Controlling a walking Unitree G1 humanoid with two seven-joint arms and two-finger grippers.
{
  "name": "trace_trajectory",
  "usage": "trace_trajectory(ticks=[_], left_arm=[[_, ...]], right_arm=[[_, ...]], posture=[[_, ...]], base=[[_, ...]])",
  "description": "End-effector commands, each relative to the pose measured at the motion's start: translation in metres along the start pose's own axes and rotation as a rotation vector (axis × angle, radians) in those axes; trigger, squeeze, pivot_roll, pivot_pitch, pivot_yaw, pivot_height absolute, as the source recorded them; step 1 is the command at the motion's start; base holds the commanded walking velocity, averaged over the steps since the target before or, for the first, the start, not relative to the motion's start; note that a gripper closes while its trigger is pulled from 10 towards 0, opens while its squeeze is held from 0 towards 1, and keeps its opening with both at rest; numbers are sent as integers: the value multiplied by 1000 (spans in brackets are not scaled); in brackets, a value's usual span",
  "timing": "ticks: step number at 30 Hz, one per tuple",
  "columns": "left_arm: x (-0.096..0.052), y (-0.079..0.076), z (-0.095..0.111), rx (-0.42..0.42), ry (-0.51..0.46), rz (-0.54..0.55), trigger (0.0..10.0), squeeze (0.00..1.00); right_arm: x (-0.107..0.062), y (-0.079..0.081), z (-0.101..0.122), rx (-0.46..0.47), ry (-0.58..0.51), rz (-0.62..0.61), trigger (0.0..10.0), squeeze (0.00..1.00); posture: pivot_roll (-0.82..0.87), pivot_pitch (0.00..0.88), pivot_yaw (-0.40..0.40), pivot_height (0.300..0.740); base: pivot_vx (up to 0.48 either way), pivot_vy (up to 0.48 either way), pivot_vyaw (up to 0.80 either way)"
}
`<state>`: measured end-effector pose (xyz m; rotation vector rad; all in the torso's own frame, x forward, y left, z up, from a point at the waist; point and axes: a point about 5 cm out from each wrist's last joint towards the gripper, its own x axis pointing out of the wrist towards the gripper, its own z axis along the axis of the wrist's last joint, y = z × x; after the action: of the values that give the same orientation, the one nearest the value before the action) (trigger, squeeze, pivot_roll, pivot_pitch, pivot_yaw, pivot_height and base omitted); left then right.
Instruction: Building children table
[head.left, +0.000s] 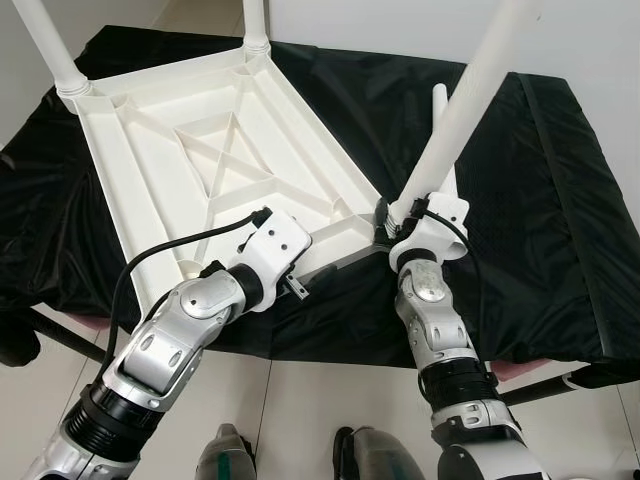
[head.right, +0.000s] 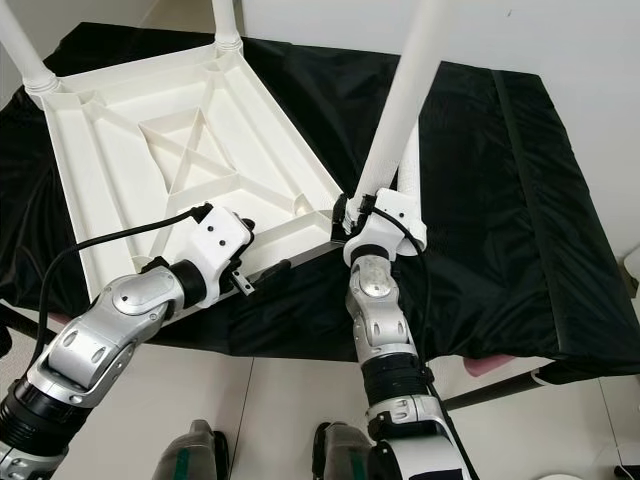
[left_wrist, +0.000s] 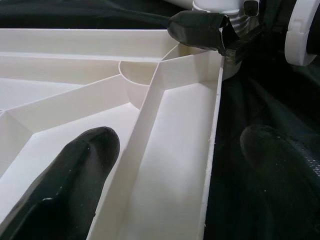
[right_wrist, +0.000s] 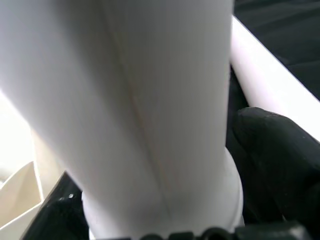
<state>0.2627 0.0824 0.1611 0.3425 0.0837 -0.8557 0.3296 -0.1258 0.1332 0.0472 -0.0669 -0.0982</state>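
A white plastic table top (head.left: 150, 130) lies upside down on a black cloth. Two white legs (head.left: 50, 45) (head.left: 255, 20) stand in its far corners. My right gripper (head.left: 398, 215) is shut on a third white leg (head.left: 470, 100) near its base. That leg leans to the right, with its base at the table's near right corner. The right wrist view has the leg (right_wrist: 150, 100) between the black fingers (right_wrist: 280, 160). My left gripper (left_wrist: 180, 145) is open astride the table's near rim (left_wrist: 212, 150), one finger inside and one outside on the cloth.
A loose white leg (head.left: 438, 105) lies on the cloth (head.left: 540, 200) behind the held one. The cloth-covered stand has dark bars (head.left: 60, 340) below its front edge. My feet (head.left: 225, 455) stand on the pale tiled floor. A white wall is behind.
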Motion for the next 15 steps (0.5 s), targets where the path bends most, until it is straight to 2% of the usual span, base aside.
trace_trajectory(ticks=[1, 8, 15], left_arm=[[1, -6, 1, 9, -5, -78, 10000, 0], [2, -7, 1, 10, -7, -82, 10000, 0], [3, -7, 1, 12, -8, -84, 10000, 0]], right_arm=[[0, -4, -3, 4, 13, 21, 10000, 0], [5, -12, 6, -30, -19, 107, 10000, 0], [8, -15, 10, -52, -25, 171, 10000, 0]], posture=[[-23, 76, -10, 740], [-30, 69, -10, 740], [-32, 66, -9, 740]], base=[[0, 0, 0], [0, 0, 0], [0, 0, 0]])
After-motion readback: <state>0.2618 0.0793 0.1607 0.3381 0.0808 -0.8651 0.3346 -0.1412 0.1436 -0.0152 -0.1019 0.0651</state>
